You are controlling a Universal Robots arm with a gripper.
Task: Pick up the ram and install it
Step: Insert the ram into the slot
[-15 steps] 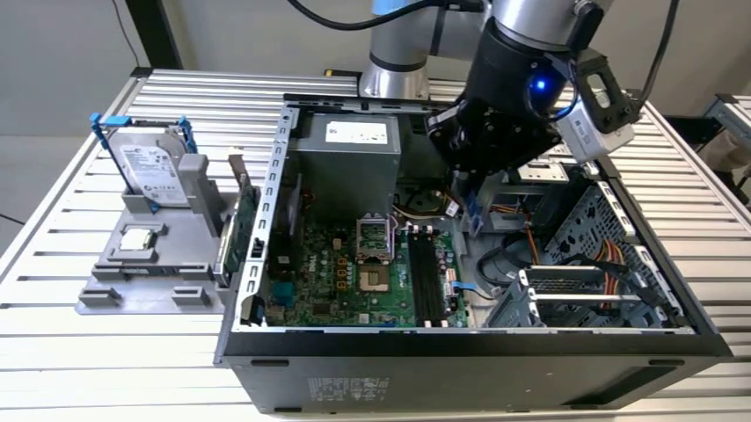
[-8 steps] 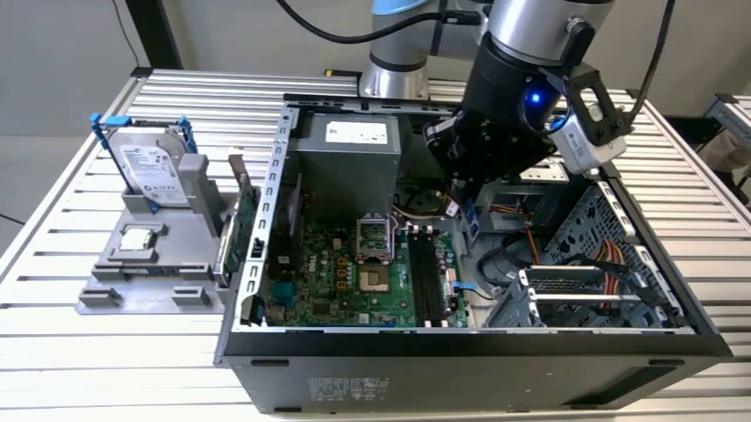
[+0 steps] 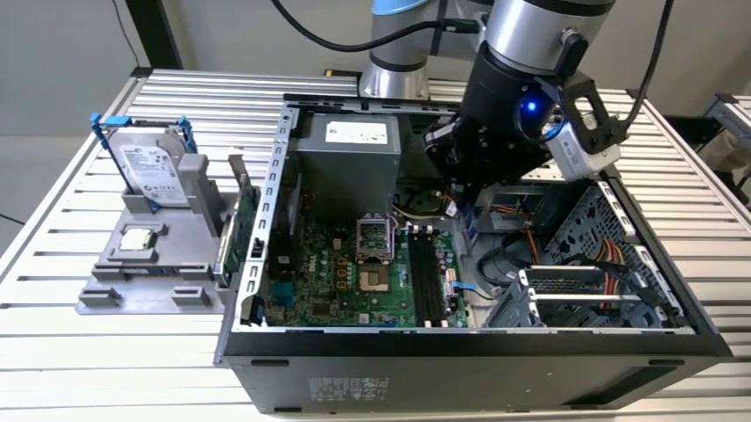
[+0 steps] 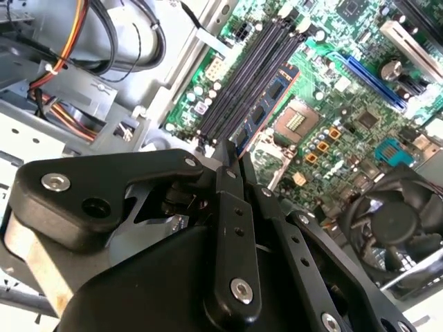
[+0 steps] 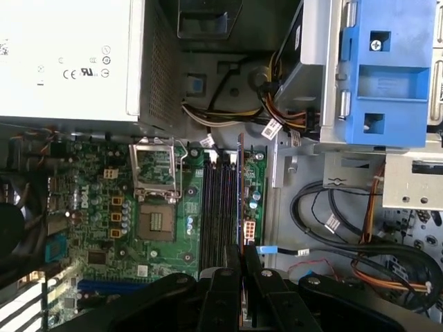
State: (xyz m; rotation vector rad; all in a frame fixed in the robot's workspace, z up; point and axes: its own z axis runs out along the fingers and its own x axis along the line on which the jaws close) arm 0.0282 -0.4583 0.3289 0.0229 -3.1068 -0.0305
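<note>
My gripper [image 4: 232,162] is pinched shut on the ram [image 4: 266,104], edge-on over the memory slots [image 5: 220,207]; installing step, I judge; it calls for squaring with one slot.

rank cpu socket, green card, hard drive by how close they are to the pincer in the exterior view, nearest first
Measured from the pincer, which is shut on the ram over the motherboard:
1. cpu socket: inside the case, just toward the exterior view's left of the pincer.
2. green card: on edge outside the case's left wall.
3. hard drive: upright in the stand, far left.
</note>
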